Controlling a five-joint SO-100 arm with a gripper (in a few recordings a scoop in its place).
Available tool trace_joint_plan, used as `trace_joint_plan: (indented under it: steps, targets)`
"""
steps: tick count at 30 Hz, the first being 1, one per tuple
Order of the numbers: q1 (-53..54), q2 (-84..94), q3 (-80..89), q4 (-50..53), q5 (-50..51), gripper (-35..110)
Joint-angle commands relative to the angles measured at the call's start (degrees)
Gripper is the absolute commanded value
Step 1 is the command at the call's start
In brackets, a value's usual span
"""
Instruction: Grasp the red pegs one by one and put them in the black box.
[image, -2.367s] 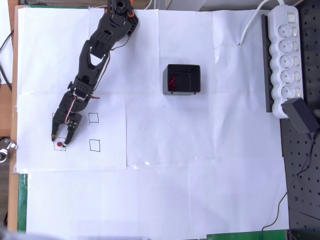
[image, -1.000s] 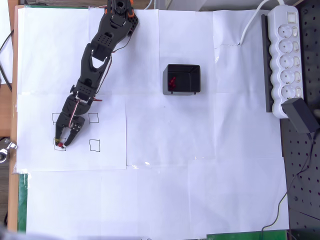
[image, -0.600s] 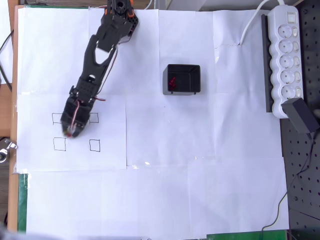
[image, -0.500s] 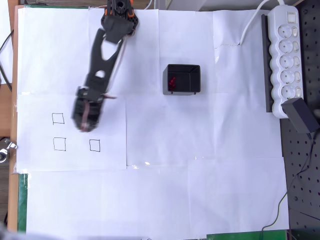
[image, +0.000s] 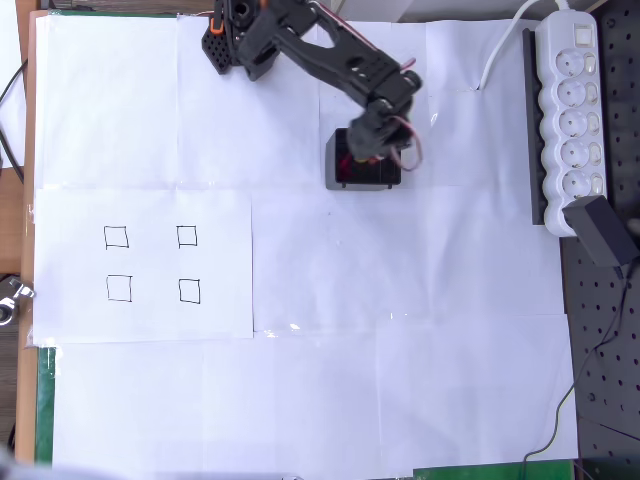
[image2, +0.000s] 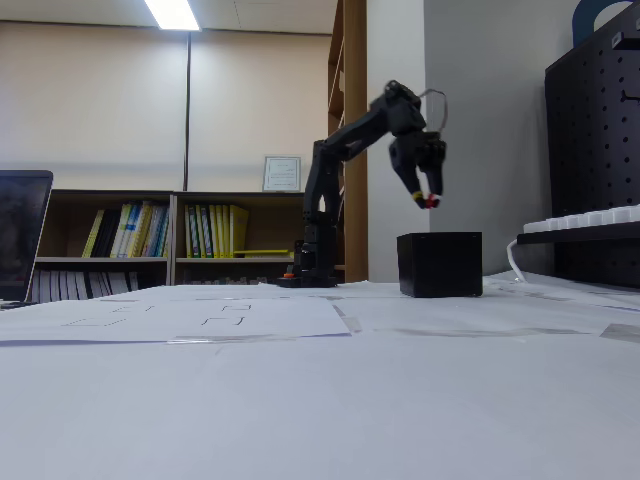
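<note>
1. Peg (image2: 432, 202): one red peg pinched at the tips of the gripper (image2: 426, 200), seen in the fixed view as a small red dot between the fingertips.
2. Gripper state: fingers pressed onto the peg, pointing down; held in the air, not touching anything below.
3. Box (image2: 439, 264): straight under the gripper, with a clear gap between the peg and the box rim in the fixed view.
4. Overhead view: the gripper (image: 372, 152) covers the upper part of the box (image: 385, 176). Some red (image: 346, 163) shows inside the box, beside the gripper on the picture's left; I cannot tell how many pegs that is.
5. Arm (image: 318, 52): reaches from its base at the picture's top down and right to the box.
6. Drawn squares (image: 117, 237): four on the paper, well off to the gripper's lower left in the overhead view.
7. Power strip (image: 570, 110): well off to the gripper's right in the overhead view, at the table edge, with a black adapter (image: 602, 231) below it.
</note>
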Motion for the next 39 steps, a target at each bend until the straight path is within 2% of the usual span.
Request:
trace_joint_plan:
  steps: [1, 5, 11, 15, 17, 20, 23, 25, 29, 35, 39]
  targets:
    - [-1.5, 1.4, -5.0, -6.3, 0.5, 0]
    - [0.0, 2.9, -13.7, -11.1, 0.8, 7]
    - [-0.1, 0.2, -6.7, -3.5, 0.9, 21]
    - [-0.5, -13.5, 8.6, 5.1, 1.7, 23]
    - [2.5, -25.2, 8.3, 4.1, 2.4, 23]
    - [13.5, -43.9, -12.6, -7.5, 6.8, 21]
    - [28.9, -62.8, -43.8, -21.2, 10.1, 6]
    - [35.9, -70.9, -59.0, -23.2, 15.3, 0]
    - [43.0, -80.4, -82.4, -26.5, 22.2, 0]
    - [45.4, -93.3, -100.5, -23.0, 27.8, 0]
    - [48.5, -101.4, -113.6, -23.0, 37.0, 0]
